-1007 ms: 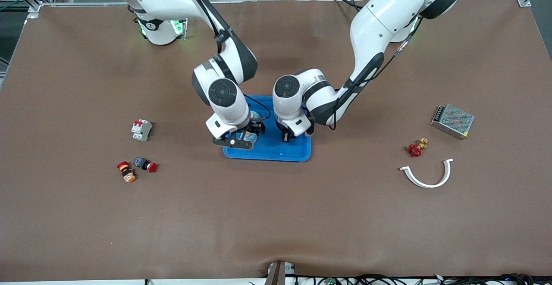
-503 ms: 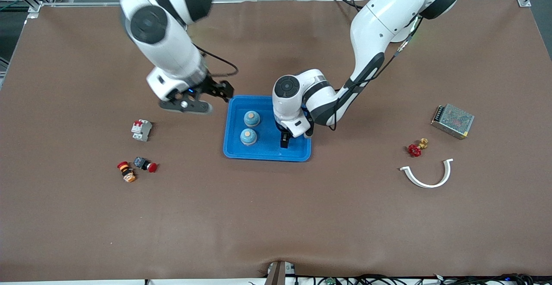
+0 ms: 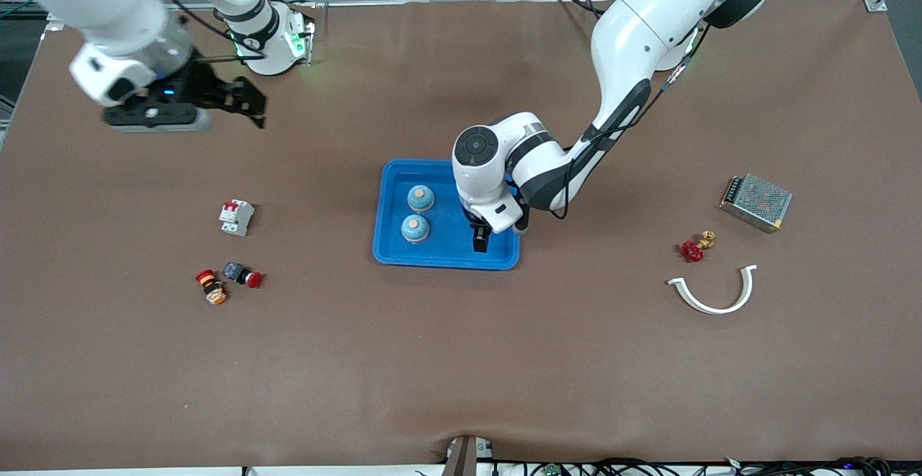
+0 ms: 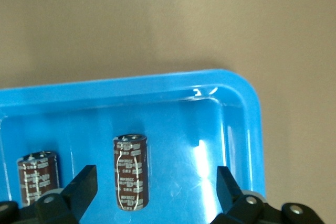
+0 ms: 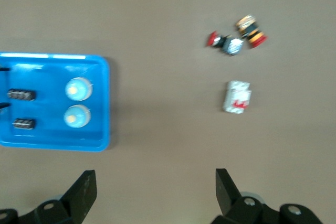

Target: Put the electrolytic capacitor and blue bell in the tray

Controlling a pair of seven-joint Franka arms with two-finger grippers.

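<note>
The blue tray (image 3: 446, 254) sits mid-table. Two blue bells (image 3: 420, 197) (image 3: 414, 228) stand upright in it, toward the right arm's end. My left gripper (image 3: 480, 237) hangs low over the tray's other end, open. In the left wrist view a brown electrolytic capacitor (image 4: 131, 171) lies on the tray floor (image 4: 231, 108) between the open left gripper's (image 4: 155, 187) fingers, touching neither; a second capacitor (image 4: 38, 177) lies beside it. My right gripper (image 3: 248, 105) is raised, open and empty, over bare table near its base. The right wrist view shows the tray (image 5: 52, 145) with bells (image 5: 79, 88) and capacitors (image 5: 21, 94).
A white circuit breaker (image 3: 236, 217) and two push buttons (image 3: 243, 274) (image 3: 211, 286) lie toward the right arm's end. Toward the left arm's end are a metal power supply (image 3: 755, 201), a red valve (image 3: 694, 249) and a white curved clip (image 3: 713, 292).
The right arm has risen off the tray and swung away toward its base, leaving a bell standing there. The left gripper has opened, and the capacitor lies free in the tray.
</note>
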